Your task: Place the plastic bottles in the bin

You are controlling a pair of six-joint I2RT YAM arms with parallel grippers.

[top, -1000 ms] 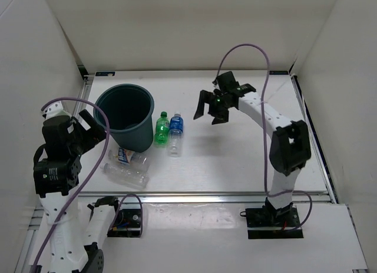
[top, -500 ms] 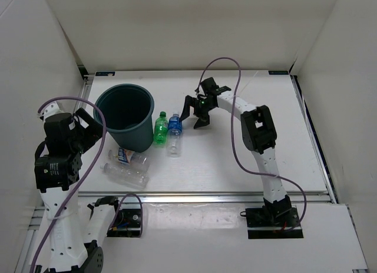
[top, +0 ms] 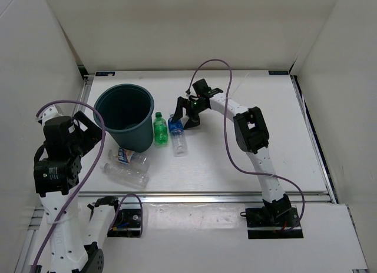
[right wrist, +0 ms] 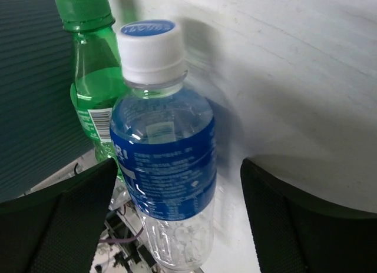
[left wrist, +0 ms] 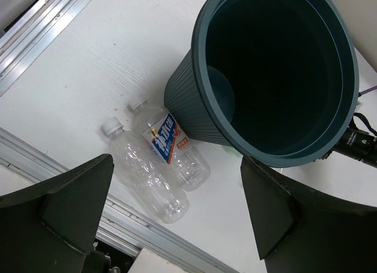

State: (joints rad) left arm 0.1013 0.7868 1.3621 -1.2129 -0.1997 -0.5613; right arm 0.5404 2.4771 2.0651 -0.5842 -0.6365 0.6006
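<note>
While my left gripper (left wrist: 177,167) gapes and right gripper (right wrist: 179,220) stands wide astride the clear blue-labelled bottle (right wrist: 168,149), only wrist views show ribbing on the bin (left wrist: 188,102).

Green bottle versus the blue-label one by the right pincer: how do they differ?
The green bottle is tinted green with a green cap; the blue-label bottle is clear with a white cap. The green bottle sits next to the bin; the blue-label bottle is farther out, between the right pincer's fingers. Both are capped and outside the bin.
</note>
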